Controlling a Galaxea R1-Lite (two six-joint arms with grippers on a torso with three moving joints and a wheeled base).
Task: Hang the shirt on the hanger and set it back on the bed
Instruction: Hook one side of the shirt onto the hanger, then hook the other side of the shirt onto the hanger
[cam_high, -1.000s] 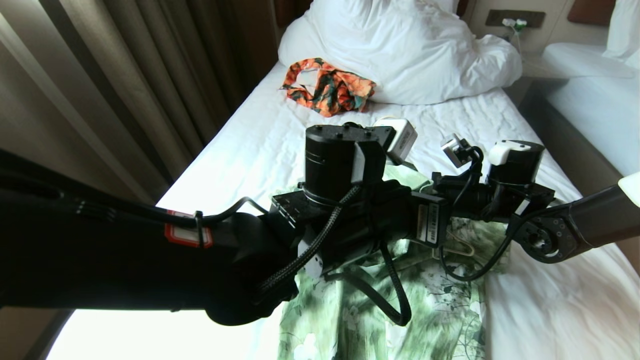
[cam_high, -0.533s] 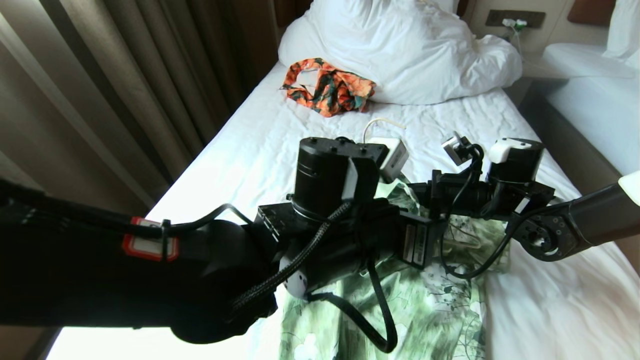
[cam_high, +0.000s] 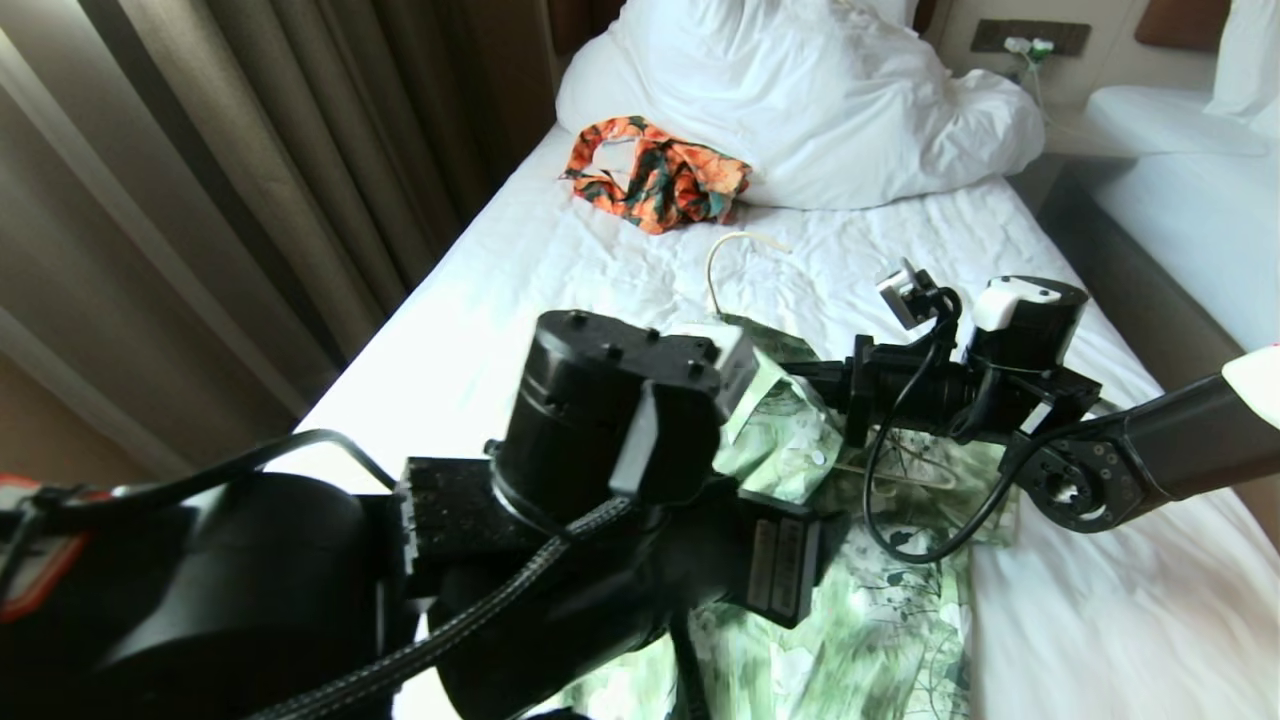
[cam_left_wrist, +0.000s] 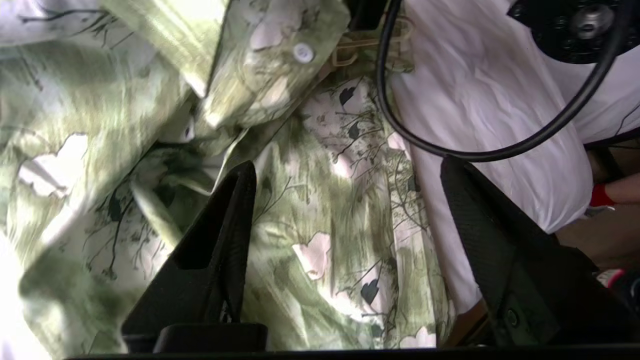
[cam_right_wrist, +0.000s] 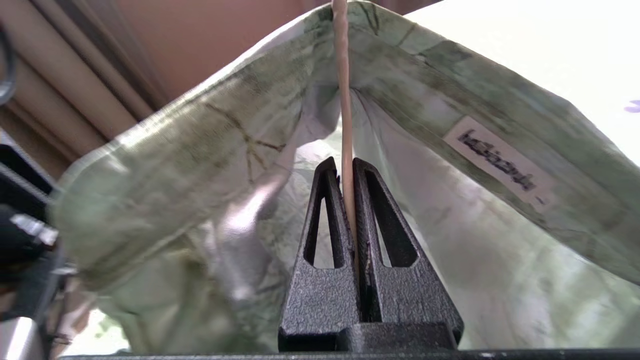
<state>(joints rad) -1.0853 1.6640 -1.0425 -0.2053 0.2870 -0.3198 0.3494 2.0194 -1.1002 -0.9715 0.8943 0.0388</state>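
right gripper is clamped tight on the hanger, the thin cream wire running straight up between its two black fingers with no gap at all. all around that wire the shirt is draped like a tent, collar band and a little white label showing at about 2 o'clock from the fingertips.

left gripper is spread wide and holds nothing, one finger over the green floral cloth, the other over the edge where the shirt meets the white sheet. it hangs over the fabric, can't tell how high or if a tip touches. a white button sits on a folded flap at roughly 11 o'clock from the gap, and a black cable loops across at 1 o'clock.

from the head camera, the shirt lies on the bed, mostly under both arms. the hanger's hook pokes out of the collar end on the sheet, at 12 o'clock from the shirt. the right arm comes in from 3 o'clock, the left arm fills the 7 to 8 o'clock side. an orange floral garment is bunched well apart at 11 o'clock, right against the white duvet. curtains run down the 9 o'clock side.
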